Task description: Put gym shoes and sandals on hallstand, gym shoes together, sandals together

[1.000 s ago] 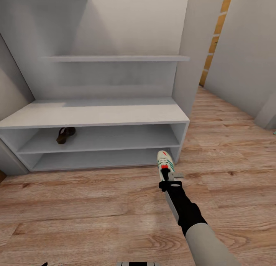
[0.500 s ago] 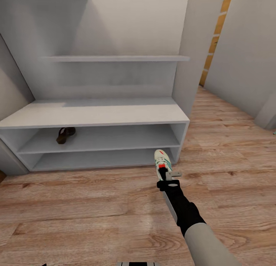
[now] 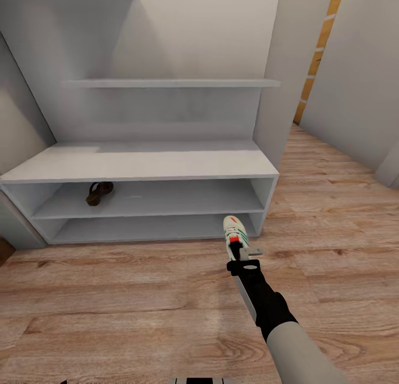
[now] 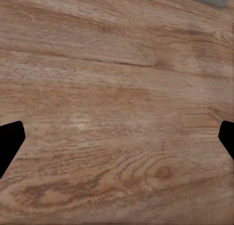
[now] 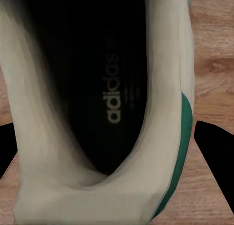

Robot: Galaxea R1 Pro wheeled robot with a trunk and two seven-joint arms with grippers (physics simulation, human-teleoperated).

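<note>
My right gripper (image 3: 240, 250) is shut on the heel end of one white gym shoe (image 3: 233, 229) with green stripes and a red-orange patch. The shoe's toe points at the right end of the hallstand's (image 3: 138, 163) lowest shelf, just in front of it. In the right wrist view the gym shoe's (image 5: 105, 113) dark inside sits between the black fingertips (image 5: 217, 154). One brown sandal (image 3: 99, 193) lies on the left part of the upper low shelf. My left gripper (image 4: 117, 142) is open over bare corridor floor (image 4: 112, 88).
The pale bench top and the wall shelf (image 3: 172, 83) above it are bare. Wood plank floor (image 3: 138, 306) spreads in front of the rack and runs on past its right side panel (image 3: 288, 96) between white walls.
The right gripper and the gym shoe have shifted slightly left, closer to the lowest shelf's opening. The head view itself has moved a little, so the rack sits slightly further right.
</note>
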